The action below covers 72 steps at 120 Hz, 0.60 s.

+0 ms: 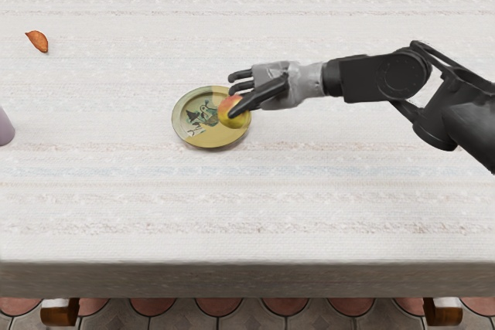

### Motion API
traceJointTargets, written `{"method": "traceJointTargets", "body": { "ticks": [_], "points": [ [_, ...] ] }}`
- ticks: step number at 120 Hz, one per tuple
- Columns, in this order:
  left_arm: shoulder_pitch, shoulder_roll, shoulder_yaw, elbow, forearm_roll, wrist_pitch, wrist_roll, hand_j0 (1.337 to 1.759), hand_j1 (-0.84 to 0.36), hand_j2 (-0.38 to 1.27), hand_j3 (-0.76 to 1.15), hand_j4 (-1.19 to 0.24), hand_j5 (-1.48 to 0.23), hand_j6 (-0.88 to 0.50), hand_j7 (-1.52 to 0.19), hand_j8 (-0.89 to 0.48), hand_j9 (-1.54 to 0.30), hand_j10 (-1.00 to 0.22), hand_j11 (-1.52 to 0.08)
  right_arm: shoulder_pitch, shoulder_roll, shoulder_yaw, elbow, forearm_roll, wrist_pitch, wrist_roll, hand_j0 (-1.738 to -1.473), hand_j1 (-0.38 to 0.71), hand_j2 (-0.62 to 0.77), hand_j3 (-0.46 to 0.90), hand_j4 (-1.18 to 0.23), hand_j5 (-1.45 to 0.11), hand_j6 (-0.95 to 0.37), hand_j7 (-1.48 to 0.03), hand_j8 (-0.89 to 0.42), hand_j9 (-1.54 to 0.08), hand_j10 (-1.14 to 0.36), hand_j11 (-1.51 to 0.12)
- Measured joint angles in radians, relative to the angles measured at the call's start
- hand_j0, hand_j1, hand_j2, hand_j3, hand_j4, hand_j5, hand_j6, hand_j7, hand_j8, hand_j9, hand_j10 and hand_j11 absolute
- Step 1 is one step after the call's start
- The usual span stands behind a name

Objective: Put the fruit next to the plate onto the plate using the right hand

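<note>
Below the near edge of the table (309,214), a tiled floor (255,316) and two dark wooden table feet (59,312) show, one to the left and one to the right. The table is covered with a pale, textured cloth, and its near half is bare.

Around mid-depth and a little left of centre lies the plate (193,117), a round yellow-green dish with a dark picture on its face. The fruit (228,110), yellow with a red blush, sits on the right part of the plate, over the rim. The right robot hand (267,89) is just right of the fruit and slightly farther back, its grey and black arm coming in from the right edge. Its fingers (246,103) are stretched out to the left rather than curled. One dark finger lies against the top of the fruit, and two others point past it on the far side without wrapping it, so the robot hand is open and not clasping the fruit.

At the left edge, about level with the plate, part of a pale purple object (4,127) shows, cut off by the frame. Farther back on the left lies a small orange-brown piece (37,41), well apart from the plate.
</note>
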State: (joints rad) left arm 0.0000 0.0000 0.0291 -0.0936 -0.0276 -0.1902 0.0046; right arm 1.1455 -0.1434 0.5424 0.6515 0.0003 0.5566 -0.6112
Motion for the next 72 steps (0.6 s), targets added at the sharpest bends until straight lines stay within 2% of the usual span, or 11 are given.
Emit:
{"method": "traceJointTargets", "body": {
  "ticks": [11,23,46,64,67,72],
  "points": [
    [0.000,0.000,0.000,0.000,0.000,0.000,0.000,1.658,0.35,0.00,0.00,0.00,0.00,0.00,0.00,0.00,0.00,0.00,0.00,0.038,0.071,0.000,-0.086,-0.037,0.001,0.000,-1.653,0.32,0.57,0.00,-0.86,-1.17,-0.82,-1.13,-0.41,-1.13,-0.48,-1.14],
    [0.000,0.000,0.000,0.000,0.000,0.000,0.000,1.658,0.35,0.00,0.00,0.00,0.00,0.00,0.00,0.00,0.00,0.00,0.00,0.068,0.108,0.000,-0.155,-0.070,-0.001,0.000,-1.653,0.31,0.57,0.00,-0.86,-1.16,-0.83,-1.13,-0.42,-1.13,-0.49,-1.14],
    [0.000,0.000,0.000,0.000,0.000,0.000,0.000,1.658,0.35,0.00,0.00,0.00,0.00,0.00,0.00,0.00,0.00,0.00,0.00,0.100,0.128,-0.006,-0.233,-0.090,-0.001,0.000,-1.652,0.32,0.58,0.00,-0.86,-1.17,-0.83,-1.13,-0.43,-1.13,-0.49,-1.14],
    [0.000,0.000,0.000,0.000,0.000,0.000,0.000,1.658,0.35,0.00,0.00,0.00,0.00,0.00,0.00,0.00,0.00,0.00,0.00,0.113,0.130,-0.010,-0.256,-0.093,-0.001,0.000,-1.652,0.31,0.58,0.00,-0.86,-1.17,-0.83,-1.13,-0.43,-1.13,-0.50,-1.14],
    [0.000,0.000,0.000,0.000,0.000,0.000,0.000,1.658,0.35,0.00,0.00,0.00,0.00,0.00,0.00,0.00,0.00,0.00,0.00,0.114,0.131,-0.014,-0.258,-0.094,-0.002,0.000,-1.653,0.29,0.53,0.00,-0.81,-1.10,-0.84,-1.07,-0.42,-1.07,-0.49,-1.08],
    [0.000,0.000,0.000,0.000,0.000,0.000,0.000,1.658,0.35,0.00,0.00,0.00,0.00,0.00,0.00,0.00,0.00,0.00,0.00,0.115,0.131,-0.025,-0.260,-0.094,-0.013,0.000,-1.654,0.21,0.43,0.00,-0.70,-0.94,-0.72,-0.92,-0.38,-0.92,-0.43,-0.92]
  ]
}}
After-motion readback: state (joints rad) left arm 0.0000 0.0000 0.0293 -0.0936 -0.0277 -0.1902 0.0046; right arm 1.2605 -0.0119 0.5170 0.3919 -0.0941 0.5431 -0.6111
